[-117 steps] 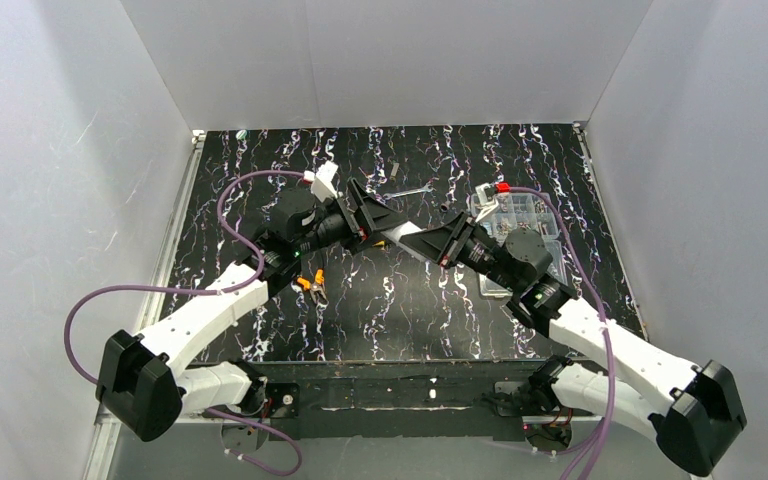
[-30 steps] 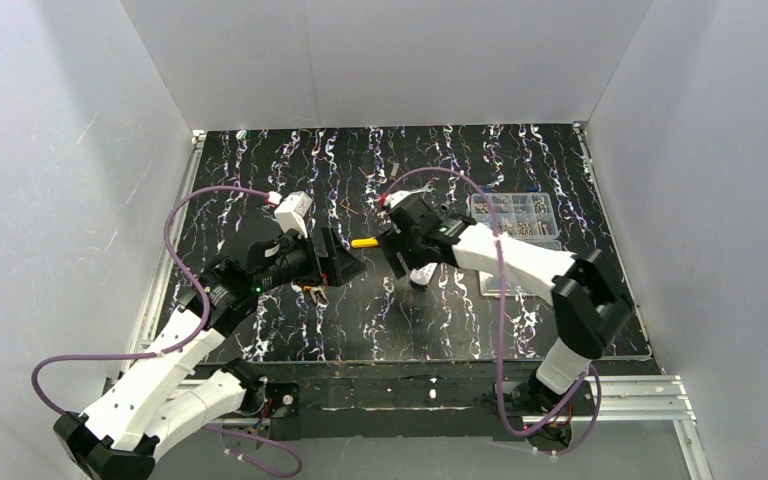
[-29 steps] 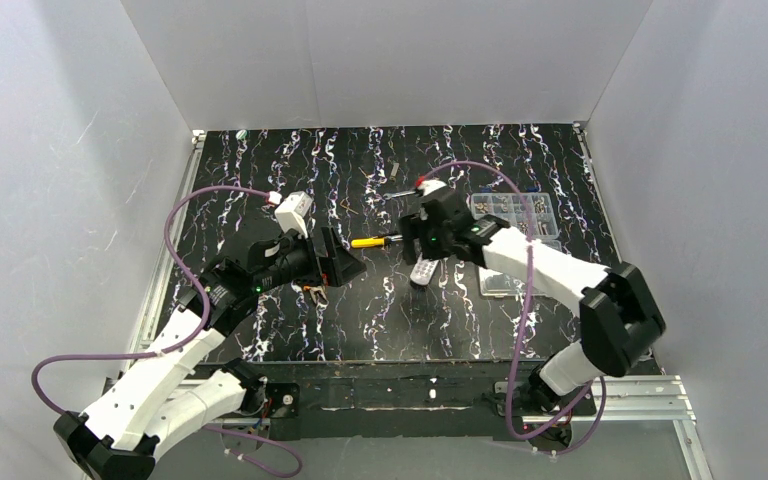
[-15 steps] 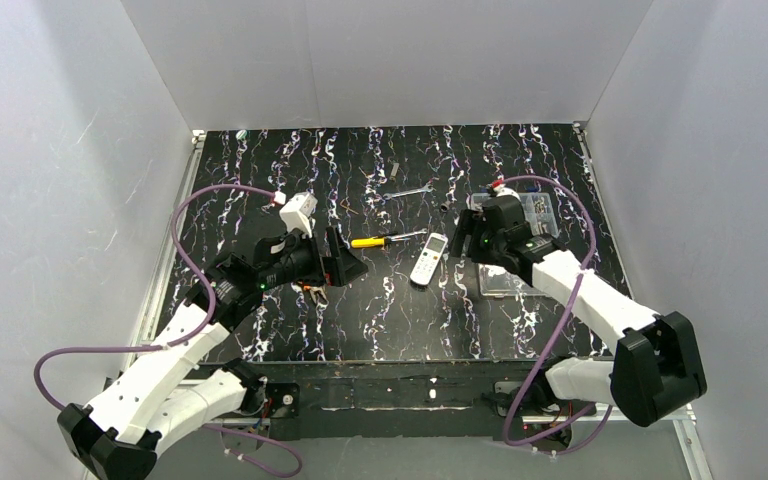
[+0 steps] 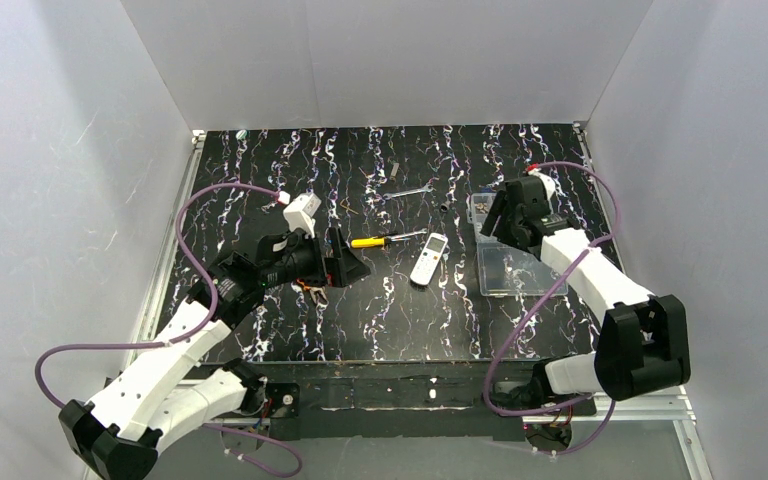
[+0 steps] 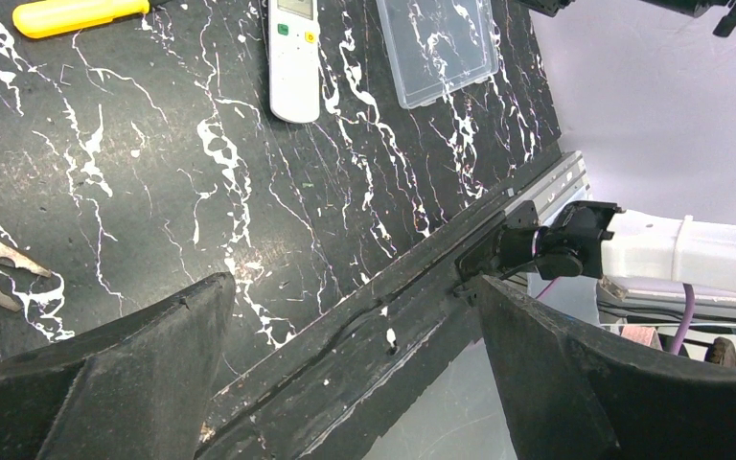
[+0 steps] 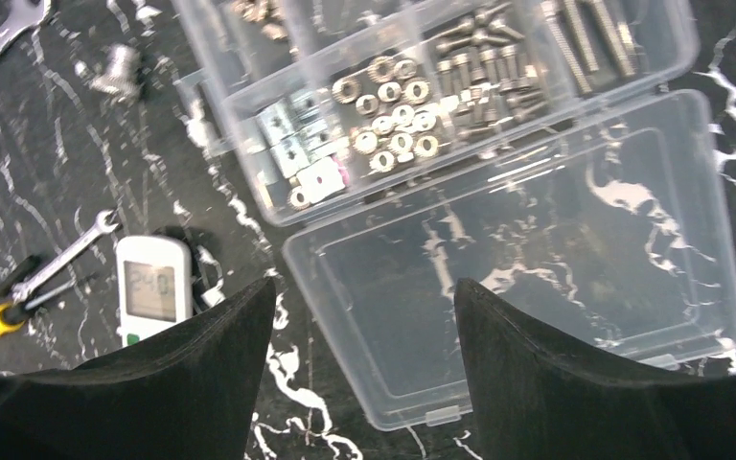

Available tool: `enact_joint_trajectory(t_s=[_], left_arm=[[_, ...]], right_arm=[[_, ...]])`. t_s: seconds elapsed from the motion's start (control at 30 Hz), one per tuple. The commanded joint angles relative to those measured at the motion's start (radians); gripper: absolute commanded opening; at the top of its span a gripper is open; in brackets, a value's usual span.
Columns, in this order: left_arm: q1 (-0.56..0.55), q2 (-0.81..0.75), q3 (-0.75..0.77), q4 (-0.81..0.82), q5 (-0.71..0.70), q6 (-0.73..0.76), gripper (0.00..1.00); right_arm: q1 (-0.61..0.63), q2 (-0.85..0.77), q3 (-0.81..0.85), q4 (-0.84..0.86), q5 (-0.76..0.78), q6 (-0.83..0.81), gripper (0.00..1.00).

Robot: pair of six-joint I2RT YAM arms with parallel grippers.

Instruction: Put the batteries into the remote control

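The white remote control (image 5: 428, 259) lies flat in the middle of the table with its display up. It also shows in the left wrist view (image 6: 292, 57) and the right wrist view (image 7: 153, 287). My left gripper (image 5: 353, 268) is open and empty, left of the remote (image 6: 353, 287). My right gripper (image 5: 497, 222) is open and empty, above the clear box, right of the remote (image 7: 364, 287). No green batteries show in any view. A tiny green speck (image 5: 243, 133) at the far left corner is too small to identify.
A yellow-handled screwdriver (image 5: 367, 241) lies just left of the remote. The clear compartment box (image 7: 412, 86) holds screws and washers, with its lid (image 7: 537, 249) open flat. Orange-handled pliers (image 5: 310, 290) lie under my left gripper. A small wrench (image 5: 412, 192) lies further back.
My right gripper has let go of the remote and swung right, over the clear box. The remote now lies alone on the table. My left arm has barely moved.
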Motion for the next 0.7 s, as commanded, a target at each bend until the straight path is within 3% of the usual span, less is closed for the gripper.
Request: enact_joint_trajectory(t_s=[0.0, 0.2, 0.4, 0.67], left_arm=[[0.005, -0.038, 0.028, -0.034, 0.018, 0.009, 0.98], [0.005, -0.028, 0.031, -0.025, 0.031, 0.003, 0.98], [0.005, -0.021, 0.036, -0.03, 0.039, 0.003, 0.98], [0.005, -0.038, 0.039, -0.055, 0.029, 0.013, 0.98]], right_arm=[[-0.088, 0.007, 0.013, -0.003, -0.006, -0.001, 0.75], [-0.218, 0.047, 0.028, -0.009, -0.021, 0.025, 0.77], [-0.386, 0.102, 0.061, -0.011, -0.045, 0.164, 0.79], [-0.454, 0.189, 0.123, -0.011, 0.078, 0.293, 0.75]])
